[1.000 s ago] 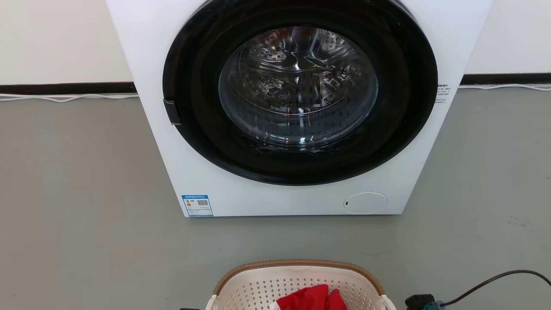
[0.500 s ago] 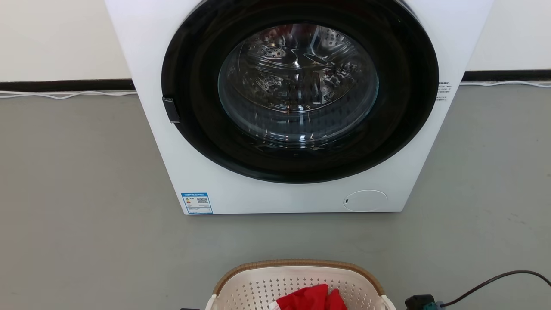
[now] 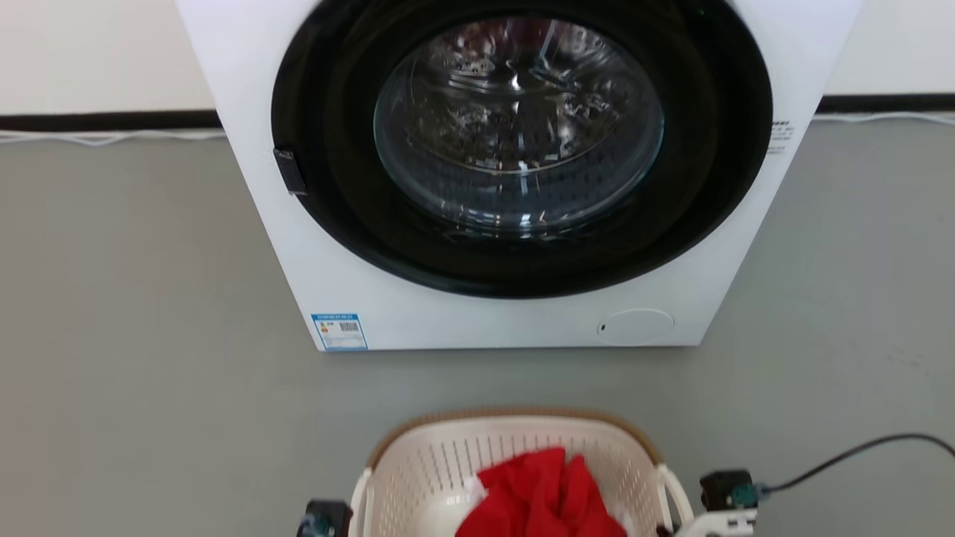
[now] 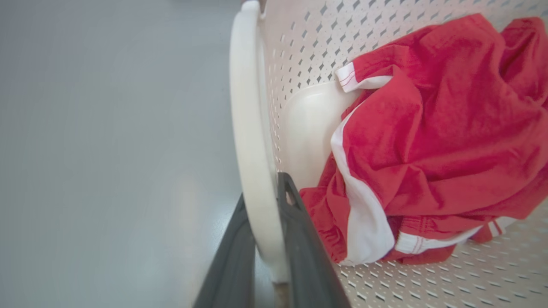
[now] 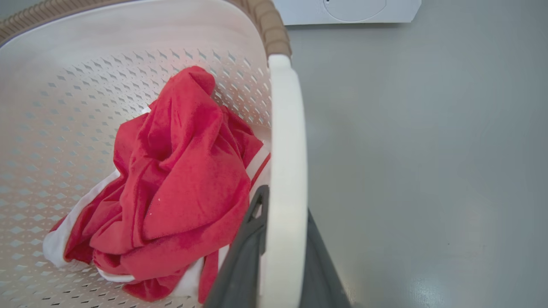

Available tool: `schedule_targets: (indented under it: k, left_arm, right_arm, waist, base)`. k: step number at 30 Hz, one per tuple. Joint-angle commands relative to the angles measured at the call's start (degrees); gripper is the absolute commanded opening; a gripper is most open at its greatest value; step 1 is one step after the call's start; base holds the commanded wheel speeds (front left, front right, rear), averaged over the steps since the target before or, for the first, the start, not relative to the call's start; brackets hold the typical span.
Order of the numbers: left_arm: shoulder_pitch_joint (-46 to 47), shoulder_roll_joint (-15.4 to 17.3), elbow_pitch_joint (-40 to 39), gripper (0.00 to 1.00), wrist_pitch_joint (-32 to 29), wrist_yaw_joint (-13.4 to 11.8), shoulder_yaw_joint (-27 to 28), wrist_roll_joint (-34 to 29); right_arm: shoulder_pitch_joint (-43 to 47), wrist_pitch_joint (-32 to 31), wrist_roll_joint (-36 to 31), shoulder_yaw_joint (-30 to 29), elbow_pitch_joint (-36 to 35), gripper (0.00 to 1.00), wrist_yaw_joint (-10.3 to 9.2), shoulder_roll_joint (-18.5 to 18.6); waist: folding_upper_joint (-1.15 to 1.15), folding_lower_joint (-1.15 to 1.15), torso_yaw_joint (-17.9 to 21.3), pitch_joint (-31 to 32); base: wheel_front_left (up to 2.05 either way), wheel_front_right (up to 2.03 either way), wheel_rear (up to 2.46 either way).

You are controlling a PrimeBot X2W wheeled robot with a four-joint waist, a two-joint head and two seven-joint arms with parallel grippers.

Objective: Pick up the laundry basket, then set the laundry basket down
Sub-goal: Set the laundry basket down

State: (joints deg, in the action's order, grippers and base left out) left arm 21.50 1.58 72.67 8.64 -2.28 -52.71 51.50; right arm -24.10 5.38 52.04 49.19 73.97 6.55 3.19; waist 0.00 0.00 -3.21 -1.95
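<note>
The laundry basket [image 3: 448, 470] sits at the bottom centre of the head view, cream and perforated with a brown woven-look rim [image 3: 515, 412], just in front of the washing machine. A red garment with white trim [image 3: 545, 492] lies inside it. In the left wrist view my left gripper [image 4: 263, 201] is shut on the basket's white left handle [image 4: 248, 107], one finger on each side. My right gripper [image 5: 284, 205] clamps the white right handle [image 5: 287, 128] the same way. I cannot tell whether the basket's base touches the floor.
A white front-loading washing machine [image 3: 358, 298] with a closed round glass door [image 3: 518, 127] stands close behind the basket on grey floor [image 3: 149, 373]. A black cable [image 3: 858, 451] runs off to the right. A white cord [image 3: 112, 138] lies along the dark skirting.
The head camera has shifted, so the washing machine sits higher in the picture. More of the basket and garment shows, and both wrists have appeared at the bottom edge.
</note>
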Motion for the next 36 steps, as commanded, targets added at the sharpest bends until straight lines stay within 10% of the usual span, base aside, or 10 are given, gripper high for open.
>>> schedule_targets:
  k: [1,16,36]
  left_arm:
    - [4.0,1.3,0.1,0.00,1.4,-0.9,1.0,0.5]
    - [15.7,1.4,0.5,0.00,3.9,-1.8,1.9,0.2]
    - [30.1,1.3,-1.9,0.00,6.0,-2.9,1.3,0.0]
  right_arm:
    - [-2.7,1.5,-0.2,1.3,-0.5,0.00,0.94,-0.3]
    - [-15.1,4.0,-3.3,0.2,0.0,0.00,0.94,-0.3]
    - [-28.0,4.0,-26.4,-20.9,0.0,0.00,0.94,-0.3]
  waist:
    - [0.00,0.00,-0.1,-1.2]
    - [0.00,0.00,-1.3,-15.6]
    - [0.00,0.00,-2.8,-38.0]
  base:
    - [0.00,0.00,0.00]
    - [0.00,0.00,0.00]
    - [0.00,0.00,0.00]
